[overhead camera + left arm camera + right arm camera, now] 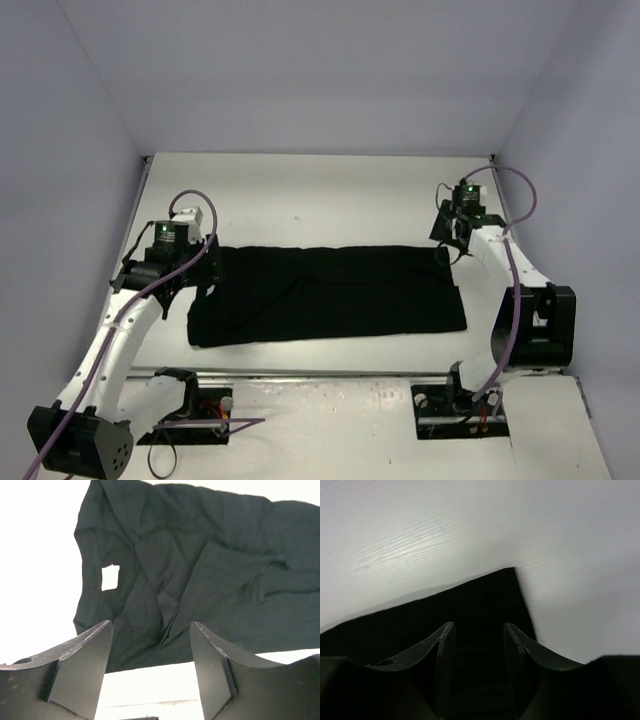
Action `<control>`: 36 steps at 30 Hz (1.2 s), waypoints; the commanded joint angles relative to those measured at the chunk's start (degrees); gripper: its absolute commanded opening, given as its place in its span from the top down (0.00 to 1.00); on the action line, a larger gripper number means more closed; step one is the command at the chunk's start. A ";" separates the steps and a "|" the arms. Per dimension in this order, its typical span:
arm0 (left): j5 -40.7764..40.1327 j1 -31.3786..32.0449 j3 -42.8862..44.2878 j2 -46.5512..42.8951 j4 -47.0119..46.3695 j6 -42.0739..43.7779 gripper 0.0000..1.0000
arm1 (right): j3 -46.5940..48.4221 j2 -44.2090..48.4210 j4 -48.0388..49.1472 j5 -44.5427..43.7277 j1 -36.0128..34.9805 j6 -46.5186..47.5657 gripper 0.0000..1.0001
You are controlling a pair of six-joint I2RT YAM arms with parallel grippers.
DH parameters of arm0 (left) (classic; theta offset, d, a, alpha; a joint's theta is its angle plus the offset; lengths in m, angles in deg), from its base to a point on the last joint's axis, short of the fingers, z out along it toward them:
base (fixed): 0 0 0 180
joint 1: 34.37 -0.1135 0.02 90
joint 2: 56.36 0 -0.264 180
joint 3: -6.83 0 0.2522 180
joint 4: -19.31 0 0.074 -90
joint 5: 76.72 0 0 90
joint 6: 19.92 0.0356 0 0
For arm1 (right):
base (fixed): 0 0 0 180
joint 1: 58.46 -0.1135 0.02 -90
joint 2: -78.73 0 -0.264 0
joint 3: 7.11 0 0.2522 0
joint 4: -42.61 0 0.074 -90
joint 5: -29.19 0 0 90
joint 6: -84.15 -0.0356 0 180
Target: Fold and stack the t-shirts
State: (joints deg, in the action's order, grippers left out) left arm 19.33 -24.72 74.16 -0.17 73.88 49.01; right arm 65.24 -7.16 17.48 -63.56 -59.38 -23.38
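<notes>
A black t-shirt (pixel 330 292) lies flat on the white bench (pixel 320 190), folded into a long band that runs left to right across the middle. Its near edge is fairly straight. The left end is bunched and uneven.

The left arm (pixel 130 330) reaches in from the near left corner, and its wrist sits at the left end of the t-shirt. In the left wrist view, the left fingers (pixel 85 665) stand well apart with nothing between them. The cloth lies below their tips, creased and overlapping in several layers. A small patch of bench shows through a gap in the cloth near its left edge. The near edge of the t-shirt crosses short of the fingertips, with bare bench on the near side of it.

The right arm (pixel 510 290) bends in from the right, with its wrist at the far right corner of the t-shirt. In the right wrist view, the right fingers (pixel 519 647) are parted by a moderate gap and hover over that corner. Dark cloth shows in the gap, but the fingers are not pinching it. The corner of the t-shirt ends in a sharp point just beyond the fingertips, with white bench past it.
</notes>
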 commanded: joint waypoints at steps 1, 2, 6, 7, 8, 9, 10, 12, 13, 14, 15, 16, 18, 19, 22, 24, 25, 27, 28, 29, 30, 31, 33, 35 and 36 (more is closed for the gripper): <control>-2.81 0.07 4.66 7.03 -2.87 -0.07 0.41 | 0.15 1.15 -0.30 2.15 -4.17 -1.20 0.59; -3.29 -0.03 5.23 10.24 -3.40 -0.40 0.42 | -0.24 0.91 -0.25 2.01 -4.18 -2.11 0.59; -5.53 -0.38 6.55 20.82 -9.32 -3.63 0.45 | -2.39 -0.62 0.25 -0.25 -4.18 -3.39 0.59; -5.53 -0.46 6.71 22.60 -10.65 -4.23 0.46 | -2.51 -1.33 0.30 -0.33 -4.18 -3.35 0.59; -5.51 -0.49 7.08 24.95 -11.63 -4.79 0.47 | -2.53 -2.41 0.54 -0.24 -4.18 -3.32 0.59; -5.47 -0.45 7.72 27.90 -13.83 -6.06 0.50 | -2.57 -3.77 1.09 -0.03 -4.18 -3.36 0.59; -5.47 -0.42 8.58 30.86 -15.33 -7.10 0.52 | -2.60 -5.08 1.75 0.25 -4.18 -3.44 0.60; -5.53 -0.48 10.88 36.46 -15.91 -8.04 0.54 | -2.60 -7.39 3.32 0.69 -4.24 -3.74 0.60; -6.24 -0.54 11.96 39.08 -16.13 -8.29 0.55 | -2.57 -8.55 3.89 0.76 -4.24 -3.83 0.60; -7.42 -0.62 12.93 41.39 -16.39 -8.49 0.55 | -2.47 -9.66 4.38 0.79 -4.18 -3.83 0.60; -7.70 -0.68 13.57 42.68 -16.73 -8.64 0.56 | -2.30 -10.49 5.12 0.72 -4.18 -3.83 0.60; -8.18 -0.72 14.19 44.00 -16.77 -8.74 0.56 | -1.91 -11.64 5.18 0.74 -4.18 -3.81 0.60; -9.37 -1.40 15.70 47.84 -17.14 -9.02 0.57 | 0.16 -16.20 5.78 0.86 -4.18 -3.55 0.60; -9.48 -1.91 16.74 49.17 -17.04 -9.07 0.57 | 0.88 -17.81 5.83 0.81 -4.20 -3.39 0.60; -9.40 -3.25 19.75 52.62 -16.70 -9.07 0.57 | 5.36 -21.77 5.77 -0.85 -4.12 -2.75 0.61; -9.03 -4.88 21.51 54.75 -16.65 -8.85 0.57 | 9.00 -24.73 5.67 -1.85 -3.88 -1.43 0.61; -8.80 -5.49 22.27 55.27 -16.81 -8.73 0.57 | 10.09 -25.64 5.66 -2.04 -3.71 -0.91 0.61; -7.95 -6.12 23.96 55.11 -17.08 -7.56 0.57 | 12.40 -25.85 5.66 -2.01 -3.49 0.41 0.61; -7.78 -6.20 24.41 54.70 -17.15 -6.49 0.54 | 13.39 -25.45 5.60 -2.82 -3.36 0.72 0.61; -7.56 -6.17 24.89 53.28 -17.23 -5.76 0.52 | 14.13 -24.30 5.57 -3.31 -3.19 1.16 0.61; -7.42 -6.09 25.18 51.81 -17.31 -5.17 0.49 | 14.70 -23.29 5.57 -3.31 -3.03 2.03 0.61; -7.42 -6.05 25.22 50.58 -17.35 -4.68 0.47 | 15.45 -22.46 5.57 -3.36 -2.91 2.88 0.61; -7.35 -6.01 25.19 45.59 -17.31 -3.86 0.43 | 16.56 -19.38 5.36 -3.74 -2.71 4.28 0.60; -6.79 -5.63 24.43 42.09 -16.68 -2.79 0.41 | 16.66 -17.19 4.98 -4.10 -2.44 5.37 0.60; -6.60 -5.17 23.84 40.12 -16.10 -2.75 0.41 | 16.32 -16.03 4.63 -4.00 -2.04 5.12 0.60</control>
State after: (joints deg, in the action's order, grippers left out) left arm 12.99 -30.64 97.47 51.10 58.41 43.60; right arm 78.96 -31.33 22.84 -65.02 -62.51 -21.03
